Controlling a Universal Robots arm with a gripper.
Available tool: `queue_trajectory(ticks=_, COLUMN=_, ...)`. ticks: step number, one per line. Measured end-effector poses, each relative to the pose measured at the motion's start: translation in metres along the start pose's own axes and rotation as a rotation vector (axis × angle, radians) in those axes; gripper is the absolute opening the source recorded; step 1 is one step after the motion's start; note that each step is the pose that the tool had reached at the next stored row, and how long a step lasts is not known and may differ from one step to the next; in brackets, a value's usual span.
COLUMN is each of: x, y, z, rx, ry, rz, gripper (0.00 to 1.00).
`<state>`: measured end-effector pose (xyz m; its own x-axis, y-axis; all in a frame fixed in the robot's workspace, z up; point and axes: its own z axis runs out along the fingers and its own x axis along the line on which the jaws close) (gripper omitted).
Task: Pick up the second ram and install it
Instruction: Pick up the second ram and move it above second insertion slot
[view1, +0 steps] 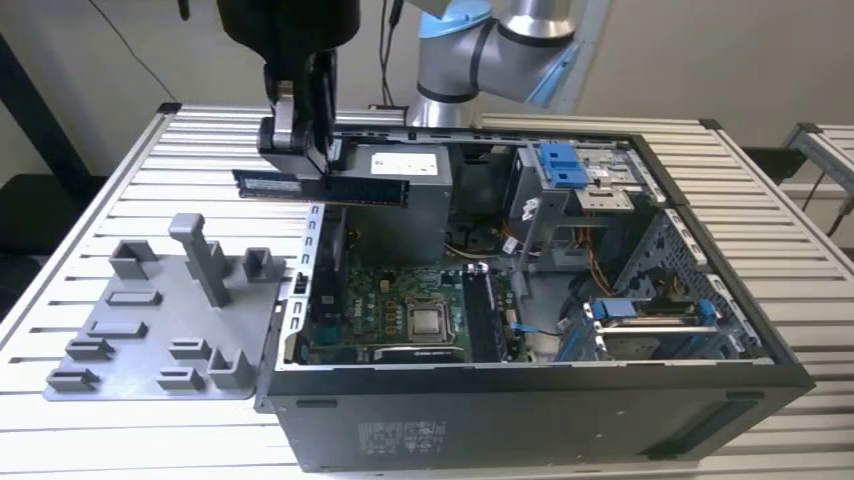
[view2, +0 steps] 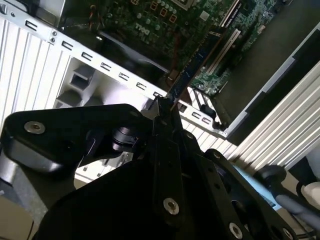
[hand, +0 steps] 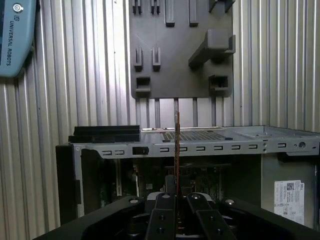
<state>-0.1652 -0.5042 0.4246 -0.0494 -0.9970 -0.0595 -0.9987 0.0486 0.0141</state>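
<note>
1. Exterior view: the black pincer (view1: 316, 170) hung over the wall of the open dark grey computer case (view1: 534, 420) on the exterior view's left, clenched on the long, dark, flat ram stick (view1: 367, 190).
2. The ram stick lay level in the air, gripped near its middle, above the case's wall and well clear of the green motherboard (view1: 387, 310) on the case floor.
3. A grey plastic holder plate (view1: 134, 330) with upright posts and slots lay on the ribbed metal worktop (view1: 200, 150), just beside the case on the exterior view's left.
4. In the second wrist view, the ram stick (view2: 192, 65) showed edge-on, reaching out from the pincer (view2: 162, 107) towards the motherboard (view2: 165, 25).
5. In the first wrist view, the ram stick (hand: 177, 150) appeared as a thin line rising from the pincer (hand: 177, 197), crossing the case's perforated rim (hand: 225, 147), with the holder plate (hand: 180, 60) beyond.
</note>
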Motion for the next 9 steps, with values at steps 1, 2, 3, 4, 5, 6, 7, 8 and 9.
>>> queue_trajectory(ticks=1, x=-0.0001, y=-0.0021, z=0.0, rx=0.0, ry=0.0001, rz=0.0, gripper=0.15)
queue_trajectory(ticks=2, x=-0.0002, y=-0.0042, z=-0.0001, rx=-0.0001, ry=0.0001, rz=0.0, gripper=0.15)
queue_trajectory(ticks=3, x=-0.0003, y=-0.0062, z=-0.0001, rx=0.0, ry=0.0001, rz=0.0, gripper=0.15)
queue_trajectory(ticks=4, x=-0.0004, y=-0.0079, z=-0.0001, rx=0.0, ry=0.0, rz=0.0, gripper=0.15)
queue_trajectory(ticks=5, x=-0.0005, y=-0.0097, z=-0.0001, rx=0.0, ry=0.0001, rz=0.0, gripper=0.15)
queue_trajectory(ticks=6, x=-0.0006, y=-0.0114, z=-0.0002, rx=0.0, ry=0.0001, rz=0.0, gripper=0.15)
queue_trajectory(ticks=7, x=-0.0006, y=-0.0129, z=-0.0001, rx=0.0, ry=0.0, rz=0.0, gripper=0.15)
queue_trajectory(ticks=8, x=-0.0007, y=-0.0142, z=-0.0002, rx=0.0, ry=0.0, rz=0.0, gripper=0.15)
queue_trajectory(ticks=9, x=-0.0008, y=-0.0155, z=-0.0002, rx=0.0, ry=0.0, rz=0.0, gripper=0.15)
